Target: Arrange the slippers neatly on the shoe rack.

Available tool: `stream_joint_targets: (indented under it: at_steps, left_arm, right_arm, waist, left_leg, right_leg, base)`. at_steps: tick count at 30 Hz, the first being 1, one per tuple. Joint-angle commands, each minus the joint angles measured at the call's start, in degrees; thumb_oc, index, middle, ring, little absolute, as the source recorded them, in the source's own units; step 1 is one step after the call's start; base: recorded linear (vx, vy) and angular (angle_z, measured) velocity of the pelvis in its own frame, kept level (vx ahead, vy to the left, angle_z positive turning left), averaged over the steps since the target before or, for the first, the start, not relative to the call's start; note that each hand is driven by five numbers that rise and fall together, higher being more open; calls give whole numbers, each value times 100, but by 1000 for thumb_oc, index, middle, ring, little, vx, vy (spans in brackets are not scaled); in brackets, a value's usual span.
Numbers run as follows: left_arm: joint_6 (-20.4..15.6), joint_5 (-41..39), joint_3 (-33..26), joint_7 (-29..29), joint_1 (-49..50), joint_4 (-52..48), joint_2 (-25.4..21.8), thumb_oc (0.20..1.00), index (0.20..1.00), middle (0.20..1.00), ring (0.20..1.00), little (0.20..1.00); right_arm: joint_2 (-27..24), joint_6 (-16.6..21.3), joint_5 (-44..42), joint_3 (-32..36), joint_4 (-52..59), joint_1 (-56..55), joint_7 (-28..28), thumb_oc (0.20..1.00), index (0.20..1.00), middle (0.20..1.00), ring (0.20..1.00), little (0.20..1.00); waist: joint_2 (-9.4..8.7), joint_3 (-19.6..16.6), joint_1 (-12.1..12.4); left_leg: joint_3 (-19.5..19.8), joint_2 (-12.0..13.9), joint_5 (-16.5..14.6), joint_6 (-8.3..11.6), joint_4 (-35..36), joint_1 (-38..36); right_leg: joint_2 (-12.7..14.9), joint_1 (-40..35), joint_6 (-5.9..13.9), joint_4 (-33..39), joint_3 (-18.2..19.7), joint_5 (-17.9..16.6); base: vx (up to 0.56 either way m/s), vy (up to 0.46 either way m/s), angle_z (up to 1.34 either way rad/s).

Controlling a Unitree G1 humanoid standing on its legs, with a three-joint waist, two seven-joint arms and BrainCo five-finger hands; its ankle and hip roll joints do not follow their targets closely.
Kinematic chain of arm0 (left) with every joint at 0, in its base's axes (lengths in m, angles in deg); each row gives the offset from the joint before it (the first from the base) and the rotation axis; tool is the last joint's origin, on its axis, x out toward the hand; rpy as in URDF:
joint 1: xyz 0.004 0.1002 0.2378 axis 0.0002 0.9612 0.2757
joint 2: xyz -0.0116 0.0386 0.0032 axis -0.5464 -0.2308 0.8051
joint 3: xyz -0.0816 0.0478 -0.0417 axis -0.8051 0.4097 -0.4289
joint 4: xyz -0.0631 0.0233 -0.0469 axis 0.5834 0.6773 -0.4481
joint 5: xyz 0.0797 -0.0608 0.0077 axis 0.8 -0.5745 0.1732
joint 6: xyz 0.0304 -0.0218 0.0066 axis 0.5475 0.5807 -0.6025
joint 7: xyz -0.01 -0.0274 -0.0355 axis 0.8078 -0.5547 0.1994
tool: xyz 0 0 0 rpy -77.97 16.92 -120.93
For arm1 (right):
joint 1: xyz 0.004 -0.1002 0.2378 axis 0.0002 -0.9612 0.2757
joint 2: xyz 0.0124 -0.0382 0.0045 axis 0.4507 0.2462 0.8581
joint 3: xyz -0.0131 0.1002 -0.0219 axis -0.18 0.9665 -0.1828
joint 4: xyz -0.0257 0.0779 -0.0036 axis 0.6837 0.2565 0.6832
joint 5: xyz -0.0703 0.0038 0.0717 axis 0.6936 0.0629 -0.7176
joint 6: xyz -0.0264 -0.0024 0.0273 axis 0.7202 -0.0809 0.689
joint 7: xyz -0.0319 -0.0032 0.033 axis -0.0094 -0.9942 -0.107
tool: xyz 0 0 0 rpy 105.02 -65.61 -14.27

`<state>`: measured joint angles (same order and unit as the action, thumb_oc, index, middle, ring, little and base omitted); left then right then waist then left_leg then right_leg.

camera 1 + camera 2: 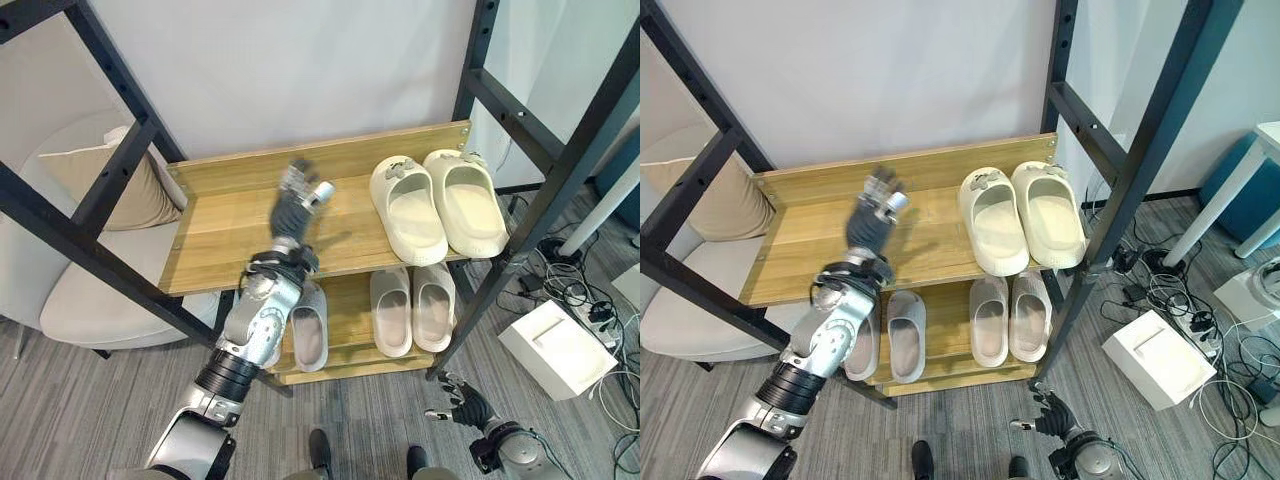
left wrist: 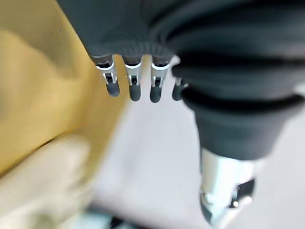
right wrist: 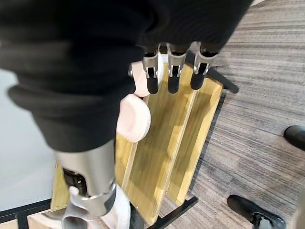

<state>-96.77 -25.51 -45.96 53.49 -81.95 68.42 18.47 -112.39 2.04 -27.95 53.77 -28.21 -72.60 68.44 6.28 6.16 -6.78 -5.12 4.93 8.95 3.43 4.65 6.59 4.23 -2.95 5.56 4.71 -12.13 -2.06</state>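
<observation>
My left hand [image 1: 297, 205] hovers empty, fingers relaxed; cream slippers [image 1: 437, 205] paired at two o'clock, upper shelf [image 1: 215, 235] half bare.

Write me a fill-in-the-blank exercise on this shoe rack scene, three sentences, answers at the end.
1. The cream slippers sit side by side on the ____ shelf of the shoe rack.
2. The left hand is raised over that shelf and holds ____.
3. The right hand hangs low over the ____, beside the rack.

Missing words: upper; nothing; floor
</observation>
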Motion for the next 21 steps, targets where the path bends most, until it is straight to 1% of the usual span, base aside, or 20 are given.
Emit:
stream_joint_targets:
  at_steps: [1,2,3,4,5,6,7,8,9,10,11,12,13,15,16,18,19,20,21]
  left_arm:
    - [-681,465,-106,-197,-494,-252,-356,1000,1000,1000,1000,1000]
    - [-796,425,-126,-537,-437,-710,-459,1000,1000,1000,1000,1000]
    - [-808,265,-97,-701,-361,-905,-467,1000,1000,1000,1000,1000]
    - [-803,258,-99,-707,-350,-914,-470,1000,1000,1000,1000,1000]
    - [-753,-331,102,-1407,-221,-1443,-597,1000,1000,1000,1000,1000]
    - [-749,-340,100,-1414,-210,-1451,-602,1000,1000,1000,1000,1000]
    - [-492,-607,445,-2232,34,-1886,-1014,1000,1000,1000,1000,1000]
    - [-426,-557,541,-2498,129,-2137,-1281,1000,1000,1000,1000,1000]
    - [-421,-560,539,-2502,143,-2150,-1291,1000,1000,1000,1000,1000]
    - [-133,-770,1053,-3225,352,-2457,-2061,1000,1000,1000,1000,1000]
    - [-9,-808,1271,-3431,460,-2417,-2316,1000,1000,1000,1000,1000]
    - [-14,-812,1278,-3438,458,-2409,-2324,1000,1000,1000,1000,1000]
    - [172,-825,1546,-3736,680,-2318,-2766,1000,1000,1000,1000,1000]
    - [263,-745,1801,-3920,1054,-2081,-2960,1000,1000,1000,1000,1000]
    - [355,-357,2125,-4097,1409,-1617,-3117,1000,1000,1000,1000,1000]
    - [379,545,2254,-4069,1713,-938,-3103,1000,1000,1000,1000,1000]
    - [359,570,2263,-4069,1711,-909,-3082,1000,1000,1000,1000,1000]
    - [413,919,2209,-4016,1959,-325,-2848,1000,1000,1000,1000,1000]
    - [400,1118,2180,-3976,2044,-40,-2723,1000,1000,1000,1000,1000]
  right_arm:
    - [200,363,-73,31,138,264,-79,1000,1000,1000,1000,1000]
    - [204,381,-96,66,157,260,-22,1000,1000,1000,1000,1000]
    - [220,379,-103,80,183,242,-2,1000,1000,1000,1000,1000]
    - [220,378,-102,80,186,237,-1,1000,1000,1000,1000,1000]
    - [247,387,-100,121,197,223,50,1000,1000,1000,1000,1000]
    - [250,387,-99,119,198,219,50,1000,1000,1000,1000,1000]
    - [254,398,-84,173,219,169,148,1000,1000,1000,1000,1000]
    - [255,402,-66,189,220,134,207,1000,1000,1000,1000,1000]
    - [263,402,-64,185,220,129,208,1000,1000,1000,1000,1000]
    - [194,464,2,165,181,91,323,1000,1000,1000,1000,1000]
    - [155,488,22,143,158,100,352,1000,1000,1000,1000,1000]
    - [165,491,23,142,155,98,352,1000,1000,1000,1000,1000]
    - [82,521,42,89,112,131,419,1000,1000,1000,1000,1000]
    - [12,569,28,41,95,150,461,1000,1000,1000,1000,1000]
    - [-41,602,-32,-8,87,154,526,1000,1000,1000,1000,1000]
    - [-52,589,-75,-43,15,201,558,1000,1000,1000,1000,1000]
    - [-56,590,-76,-47,11,201,557,1000,1000,1000,1000,1000]
    - [-5,562,-76,-37,-33,234,564,1000,1000,1000,1000,1000]
    - [-3,546,-66,-35,-33,243,560,1000,1000,1000,1000,1000]
  waist:
    - [-374,97,190]
    - [-385,83,223]
    - [-392,71,240]
    - [-394,67,239]
    - [-397,52,272]
    - [-401,49,272]
    - [-393,28,310]
    - [-391,15,337]
    - [-400,11,336]
    - [-380,5,376]
    - [-372,16,386]
    - [-382,15,390]
    - [-378,32,409]
    - [-380,49,413]
    - [-393,49,405]
    - [-399,38,410]
    - [-395,36,408]
    - [-415,23,417]
    - [-415,10,412]
  left_leg:
    - [-98,47,-534,311,35,-673]
    - [-85,50,-551,315,35,-674]
    - [-73,51,-558,312,35,-679]
    - [-72,51,-558,312,35,-680]
    - [-56,47,-570,308,35,-683]
    - [-57,46,-571,307,35,-684]
    - [-42,36,-591,300,35,-690]
    - [-36,37,-597,299,35,-697]
    - [-36,36,-598,299,35,-699]
    - [-24,25,-595,288,35,-702]
    - [-21,26,-591,284,35,-703]
    - [-22,25,-592,284,35,-706]
    - [-18,20,-583,279,35,-707]
    - [-17,21,-577,272,35,-709]
    - [-33,24,-585,256,35,-724]
    - [-43,25,-598,244,35,-745]
    - [-45,24,-600,244,35,-749]
    - [-53,29,-611,238,35,-762]
    - [-61,32,-621,237,35,-773]
  right_leg:
    - [214,253,296,-14,-143,18]
    - [221,243,302,-12,-154,11]
    - [223,229,302,-13,-166,14]
    - [223,227,302,-13,-168,15]
    - [228,217,308,-15,-189,10]
    - [229,216,309,-14,-188,10]
    - [234,198,316,-7,-200,10]
    - [237,191,317,-9,-213,14]
    - [238,188,318,-8,-212,16]
    - [243,173,322,-9,-224,14]
    - [244,172,325,-11,-227,10]
    - [245,169,325,-10,-226,11]
    - [242,177,332,-12,-225,2]
    - [238,184,334,-15,-222,1]
    - [235,189,341,-23,-201,3]
    - [234,180,342,-27,-181,9]
    - [234,177,343,-27,-179,11]
    - [235,169,342,-27,-170,18]
    - [236,165,344,-24,-165,20]
  base:
    - [14,8,14]
    - [13,6,9]
    - [0,0,0]
    - [14,0,6]
    - [7,4,9]
    - [17,9,8]
    - [16,9,10]
    - [17,9,7]
    - [10,20,9]
    - [-2,19,7]
    - [-2,19,5]
    - [0,0,0]
    - [-16,11,-3]
    - [-15,14,-4]
    - [0,0,0]
    - [0,0,0]
    - [0,0,0]
    - [0,0,0]
    - [14,10,-5]
